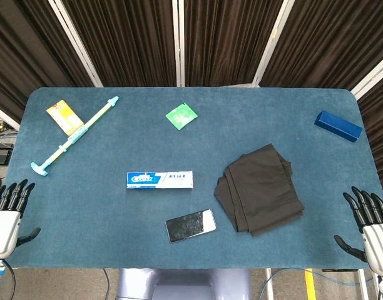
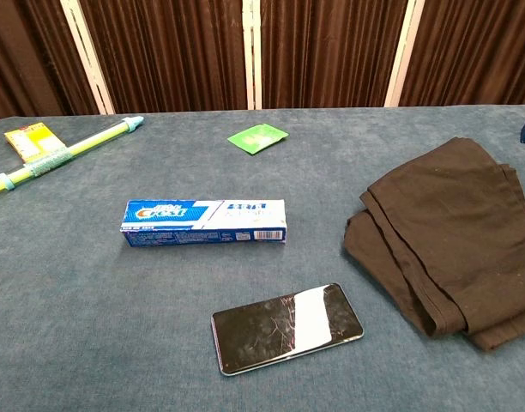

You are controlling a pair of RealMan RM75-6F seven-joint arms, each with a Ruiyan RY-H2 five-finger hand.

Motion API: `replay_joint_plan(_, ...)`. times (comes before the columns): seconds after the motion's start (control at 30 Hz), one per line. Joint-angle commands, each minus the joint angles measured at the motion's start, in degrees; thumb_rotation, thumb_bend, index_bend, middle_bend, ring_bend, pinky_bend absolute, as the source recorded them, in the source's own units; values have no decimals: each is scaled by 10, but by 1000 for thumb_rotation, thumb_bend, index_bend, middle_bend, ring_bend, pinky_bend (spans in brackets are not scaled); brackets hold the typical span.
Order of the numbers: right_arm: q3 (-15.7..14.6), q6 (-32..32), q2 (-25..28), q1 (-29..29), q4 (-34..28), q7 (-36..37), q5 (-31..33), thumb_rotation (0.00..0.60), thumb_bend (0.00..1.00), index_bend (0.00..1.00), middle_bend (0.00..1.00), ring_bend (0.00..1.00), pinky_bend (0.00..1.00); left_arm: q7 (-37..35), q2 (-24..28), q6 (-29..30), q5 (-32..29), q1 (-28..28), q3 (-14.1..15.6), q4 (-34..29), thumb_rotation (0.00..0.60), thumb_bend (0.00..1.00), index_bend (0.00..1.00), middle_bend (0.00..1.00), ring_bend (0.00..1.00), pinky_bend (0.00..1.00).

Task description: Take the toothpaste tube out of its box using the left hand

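Observation:
A blue and white toothpaste box [image 1: 159,180] lies flat near the middle of the blue table, long side left to right; the chest view shows the toothpaste box [image 2: 204,222] closed. No tube shows outside it. My left hand [image 1: 7,215] hangs at the table's front left corner, fingers apart, holding nothing, well left of the box. At the front right corner my right hand [image 1: 370,224] is likewise spread and holds nothing. Neither hand appears in the chest view.
A phone [image 1: 190,225] with a cracked screen lies just in front of the box. A folded black cloth [image 1: 260,188] sits to the right. At the back are a long toothbrush-like tool [image 1: 76,135], a yellow packet [image 1: 65,117], a green sachet [image 1: 181,115] and a dark blue box [image 1: 338,125].

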Motion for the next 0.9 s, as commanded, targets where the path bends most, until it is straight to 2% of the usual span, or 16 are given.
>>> replay_joint_plan(0.03, 0, 1, 0, -1, 0, 0, -1, 600, 72, 42, 0, 0, 0, 0, 0, 0, 0, 0, 0, 0, 600, 70, 0, 0, 0, 0)
replay_joint_plan(0.7, 0, -2, 0, -1, -2, -4, 2, 600, 72, 42, 0, 0, 0, -12, 0, -1, 0, -3, -1, 4, 600, 70, 0, 0, 0, 0)
replay_joint_plan(0.9, -2, -2, -1, -1, -2, -5, 1, 600, 71, 49, 0, 0, 0, -28, -11, 16, 22, -4, -4, 10, 600, 70, 0, 0, 0, 2)
